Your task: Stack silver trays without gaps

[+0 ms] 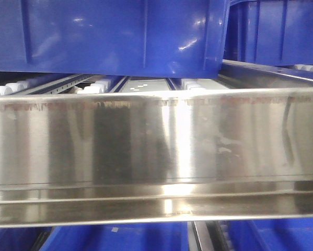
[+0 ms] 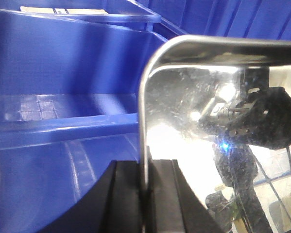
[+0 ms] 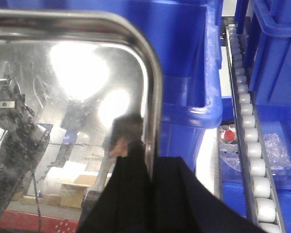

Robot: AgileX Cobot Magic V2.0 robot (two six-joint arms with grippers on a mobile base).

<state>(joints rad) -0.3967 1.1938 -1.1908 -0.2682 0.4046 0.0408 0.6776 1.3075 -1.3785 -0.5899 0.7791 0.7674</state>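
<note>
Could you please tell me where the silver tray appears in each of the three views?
Front view: the silver tray spans the picture.
Left wrist view: the silver tray fills the right half, rim clamped in the left tool at bottom centre.
Right wrist view: it fills the left half, rim clamped in the right tool at bottom centre.
Shared landmark: the blue crates, in every view.
</note>
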